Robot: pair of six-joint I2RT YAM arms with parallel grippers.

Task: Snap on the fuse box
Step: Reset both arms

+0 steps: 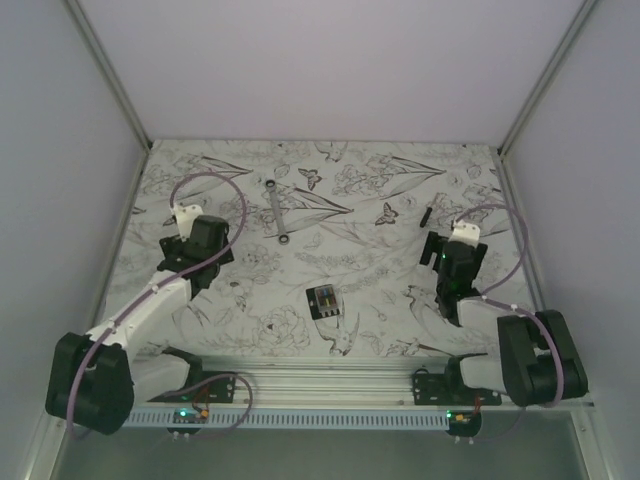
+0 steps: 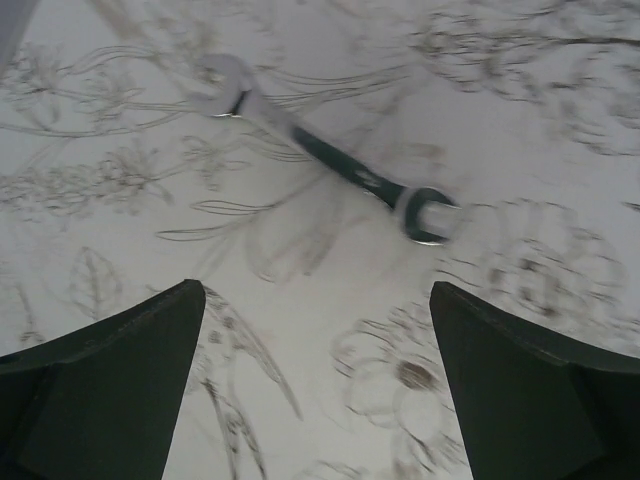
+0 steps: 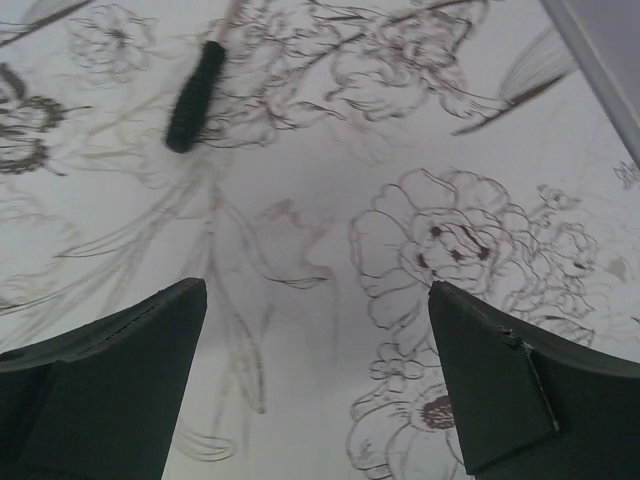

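Wrench [image 1: 280, 212] lies flat on the floral cloth [image 1: 380, 280], far centre, slanted. To my right I note a short black stick [image 1: 426, 214], also flat, well apart from the wrench. A metal rail [image 1: 320, 383] runs along the near edge.

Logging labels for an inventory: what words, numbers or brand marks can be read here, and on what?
No text can be read.
fuse box: fuse markings too small.
wrench: shank blurred, no stamp legible.
black stick: no marking shows.
table cover: drawn flowers and butterflies only.
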